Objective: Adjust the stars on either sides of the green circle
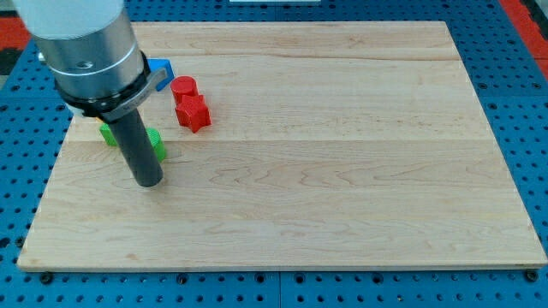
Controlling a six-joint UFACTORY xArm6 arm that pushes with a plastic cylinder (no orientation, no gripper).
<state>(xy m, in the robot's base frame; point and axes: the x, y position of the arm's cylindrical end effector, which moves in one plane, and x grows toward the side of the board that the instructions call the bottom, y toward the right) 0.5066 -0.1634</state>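
My tip rests on the wooden board at the view's left. Two green blocks lie just behind the rod and are partly hidden by it. One green block is to the rod's left and one green block is to its right, and I cannot make out their shapes. A red star lies to the upper right of the tip, apart from it. A red cylinder touches the red star at its upper side.
A blue block lies beside the arm's grey body, left of the red cylinder, and is partly hidden. A blue perforated table surrounds the board.
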